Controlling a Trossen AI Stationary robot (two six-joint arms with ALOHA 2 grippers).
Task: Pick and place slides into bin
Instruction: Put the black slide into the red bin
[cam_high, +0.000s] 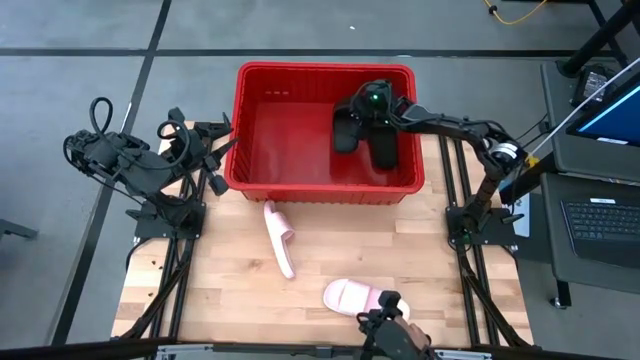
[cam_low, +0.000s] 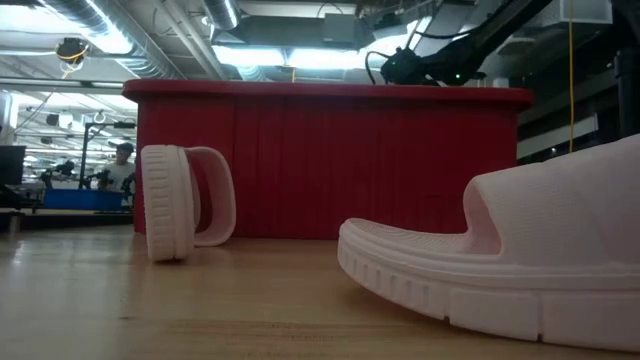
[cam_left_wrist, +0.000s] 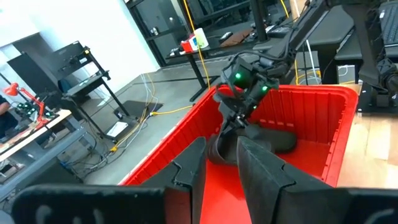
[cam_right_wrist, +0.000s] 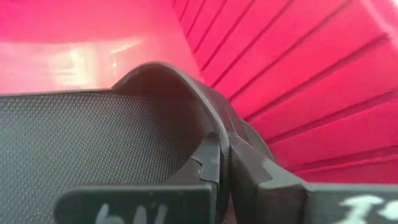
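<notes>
The bin (cam_high: 325, 185), a rectangular basket of glossy red plastic with ribbed walls and a thick rim, is set at the far edge of the pale wooden table (cam_high: 230, 290). Two matte black slides (cam_high: 365, 135) are seen inside it, toward its right end, lying close together. The right gripper (cam_high: 372, 108) is lowered into the bin over them, and in the right wrist view its fingers (cam_right_wrist: 249, 171) are pinched nearly shut on the thin curved strap of one black slide (cam_right_wrist: 93, 137), whose footbed shows a fine dimpled texture. Which of the two black slides is gripped cannot be told for certain from above.

Two pale pink slides remain on the table in front of the bin. One pink slide (cam_high: 281, 238) stands on its edge, its ridged sole and arched strap clear in the low view. The other pink slide (cam_high: 352, 296) lies flat near the front edge, its sole rim grooved.

The left gripper (cam_high: 218, 150) is held just beside the bin's left end, its dark angular fingers (cam_left_wrist: 264, 171) parted narrowly with nothing between them.
</notes>
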